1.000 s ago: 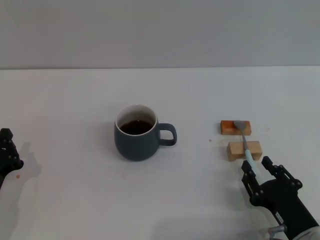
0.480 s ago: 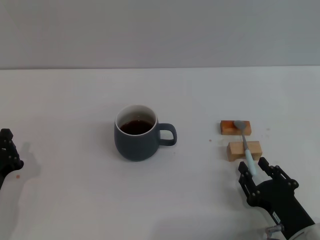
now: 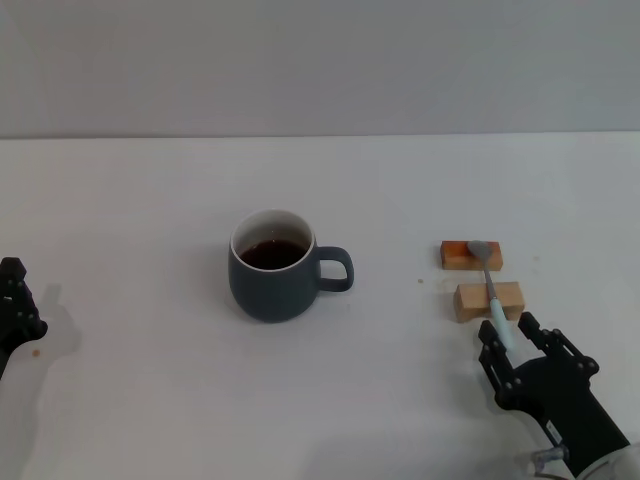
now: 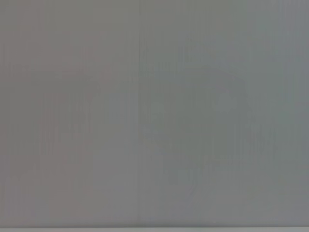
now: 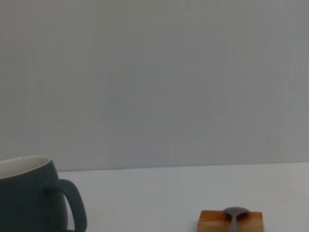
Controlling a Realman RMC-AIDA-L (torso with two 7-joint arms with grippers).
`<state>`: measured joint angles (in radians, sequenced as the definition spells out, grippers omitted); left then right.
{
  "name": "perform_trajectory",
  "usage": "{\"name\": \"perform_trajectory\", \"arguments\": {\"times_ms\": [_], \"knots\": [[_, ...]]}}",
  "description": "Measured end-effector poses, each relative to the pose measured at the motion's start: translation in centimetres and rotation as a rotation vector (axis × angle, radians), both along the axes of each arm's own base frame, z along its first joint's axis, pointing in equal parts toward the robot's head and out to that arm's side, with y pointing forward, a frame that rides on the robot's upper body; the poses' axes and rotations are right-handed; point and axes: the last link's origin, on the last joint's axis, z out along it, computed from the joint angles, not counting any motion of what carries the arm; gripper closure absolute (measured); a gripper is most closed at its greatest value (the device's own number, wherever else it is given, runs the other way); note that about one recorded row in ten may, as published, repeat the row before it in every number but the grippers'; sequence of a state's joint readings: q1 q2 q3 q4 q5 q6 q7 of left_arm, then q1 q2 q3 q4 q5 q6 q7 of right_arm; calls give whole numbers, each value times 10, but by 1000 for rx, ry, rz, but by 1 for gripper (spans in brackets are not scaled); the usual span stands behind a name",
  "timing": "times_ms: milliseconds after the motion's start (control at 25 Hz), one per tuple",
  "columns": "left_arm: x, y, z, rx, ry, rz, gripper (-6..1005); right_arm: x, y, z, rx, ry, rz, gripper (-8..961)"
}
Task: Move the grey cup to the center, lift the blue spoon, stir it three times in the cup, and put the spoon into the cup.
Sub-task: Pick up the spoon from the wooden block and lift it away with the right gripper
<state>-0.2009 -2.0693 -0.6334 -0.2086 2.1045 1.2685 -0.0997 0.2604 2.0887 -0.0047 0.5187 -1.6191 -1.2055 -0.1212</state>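
Observation:
The grey cup [image 3: 272, 278] stands near the table's middle with its handle pointing right and dark liquid inside. The blue spoon [image 3: 490, 285] lies across two wooden blocks to the right, metal bowl on the far block and pale handle pointing toward me. My right gripper [image 3: 508, 338] is open at the handle's near end, one finger on each side of the tip. The right wrist view shows the cup [image 5: 29, 198] and the spoon's bowl [image 5: 235, 211] on the far block. My left gripper [image 3: 12, 305] is parked at the far left edge.
The far wooden block [image 3: 470, 255] and the near wooden block [image 3: 488, 300] hold the spoon off the white table [image 3: 150, 200]. A grey wall rises behind the table. The left wrist view shows only plain grey.
Over the last second my right gripper crept forward and a little left, bringing its fingers alongside the spoon handle's tip. The cup, spoon and left arm stayed put.

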Motion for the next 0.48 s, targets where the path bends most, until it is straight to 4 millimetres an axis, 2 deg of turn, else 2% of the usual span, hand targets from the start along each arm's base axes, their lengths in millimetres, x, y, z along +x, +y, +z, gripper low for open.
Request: {"name": "perform_trajectory", "arguments": {"times_ms": [360,480], "knots": [[0,0,0,0,0,0,1001,0,1,0,5,2,-3,470],[0,0,0,0,0,-1,1001,0,1,0,4,4,-3,506]]}}
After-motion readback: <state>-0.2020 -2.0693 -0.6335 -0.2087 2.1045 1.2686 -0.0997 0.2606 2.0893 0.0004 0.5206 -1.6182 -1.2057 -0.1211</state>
